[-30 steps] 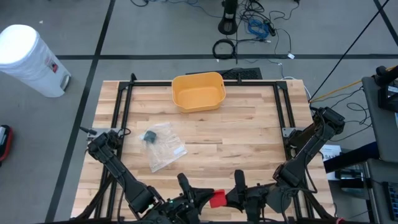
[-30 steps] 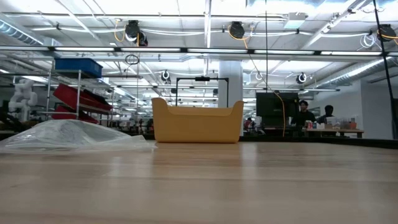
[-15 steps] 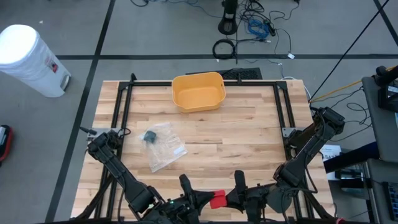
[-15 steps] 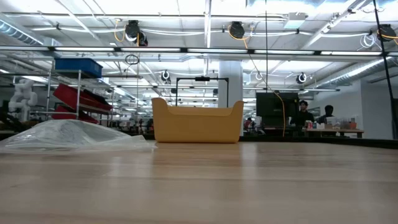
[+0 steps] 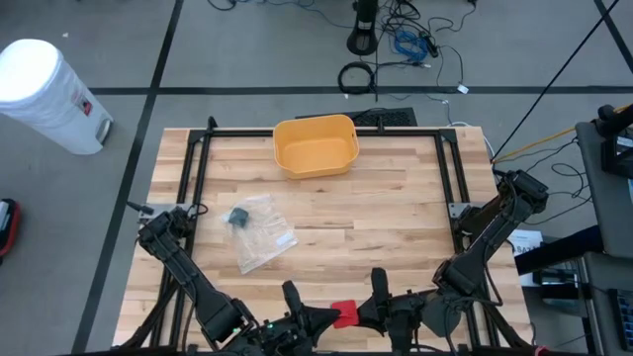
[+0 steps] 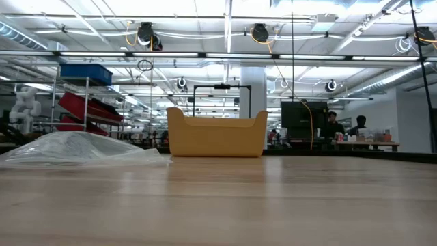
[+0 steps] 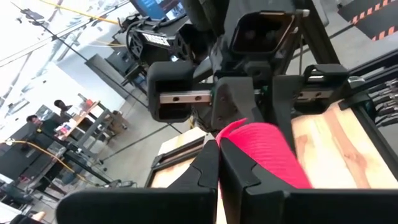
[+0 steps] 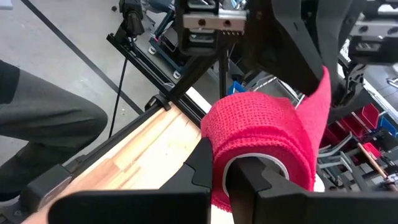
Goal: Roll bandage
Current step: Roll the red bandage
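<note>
Since a second ago the left gripper (image 7: 219, 163) has pinched the bandage's (image 8: 264, 140) loose tail; right gripper (image 8: 221, 167) clamps the roll at the table's (image 5: 396, 213) near edge, keeping it taut.

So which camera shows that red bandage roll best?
The right wrist view: the red fabric bandage roll fills the picture, core and loose tail visible. The left wrist view shows its side, the high view a small red patch, the low view nothing.
</note>
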{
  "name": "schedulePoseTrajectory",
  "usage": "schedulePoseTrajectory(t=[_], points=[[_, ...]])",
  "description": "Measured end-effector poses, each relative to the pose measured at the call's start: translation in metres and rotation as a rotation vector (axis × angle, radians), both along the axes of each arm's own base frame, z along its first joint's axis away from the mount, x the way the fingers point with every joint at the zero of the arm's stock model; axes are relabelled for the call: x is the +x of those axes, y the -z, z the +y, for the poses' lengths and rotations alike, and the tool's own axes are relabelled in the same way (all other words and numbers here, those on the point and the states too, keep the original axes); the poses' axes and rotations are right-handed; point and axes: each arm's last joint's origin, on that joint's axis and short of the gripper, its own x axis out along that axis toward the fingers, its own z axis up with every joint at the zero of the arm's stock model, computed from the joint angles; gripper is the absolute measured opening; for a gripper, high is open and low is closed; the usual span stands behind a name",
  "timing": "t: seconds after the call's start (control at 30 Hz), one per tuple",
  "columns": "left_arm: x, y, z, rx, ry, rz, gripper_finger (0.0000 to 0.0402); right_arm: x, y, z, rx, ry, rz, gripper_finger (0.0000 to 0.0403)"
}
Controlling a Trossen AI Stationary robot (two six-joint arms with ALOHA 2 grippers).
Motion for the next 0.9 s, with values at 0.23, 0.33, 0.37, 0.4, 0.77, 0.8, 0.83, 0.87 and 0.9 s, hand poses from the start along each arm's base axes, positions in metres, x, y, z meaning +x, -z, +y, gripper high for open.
schedulePoseTrajectory(t=[0.23, 0.33, 0.37, 0.4, 0.77, 0.8, 0.83, 0.87, 0.9], points=[[-0.004, 0.000, -0.006, -0.008, 0.064, 0.011, 0.0001, 0.001, 0.000, -0.001, 0.002, 0.003, 0.003, 0.0013], [-0.004, 0.001, -0.008, -0.023, 0.140, 0.026, 0.0001, 0.001, 0.000, -0.001, 0.009, -0.002, -0.002, 0.0013], [-0.003, 0.001, -0.009, -0.027, 0.157, 0.029, 0.0001, 0.001, -0.001, -0.001, 0.010, -0.003, -0.003, 0.0013], [-0.003, 0.001, -0.009, -0.029, 0.169, 0.032, 0.0001, 0.001, -0.001, -0.001, 0.011, -0.003, -0.003, 0.0013], [-0.005, 0.010, -0.008, 0.027, 0.208, 0.118, 0.0001, 0.001, 0.000, -0.001, 0.014, 0.002, 0.000, 0.0013], [-0.005, 0.010, -0.008, 0.029, 0.216, 0.127, 0.0003, 0.001, 0.000, -0.001, 0.014, 0.002, 0.001, 0.0013], [-0.004, 0.011, -0.007, 0.027, 0.222, 0.131, 0.0006, 0.001, 0.000, -0.001, 0.013, 0.001, 0.001, 0.0013], [-0.004, 0.011, -0.007, 0.025, 0.225, 0.132, 0.0010, 0.001, 0.000, -0.001, 0.013, 0.001, 0.001, 0.0013], [-0.003, 0.011, -0.006, 0.024, 0.225, 0.133, 0.0015, 0.001, 0.000, -0.001, 0.013, 0.002, 0.001, 0.0013]])
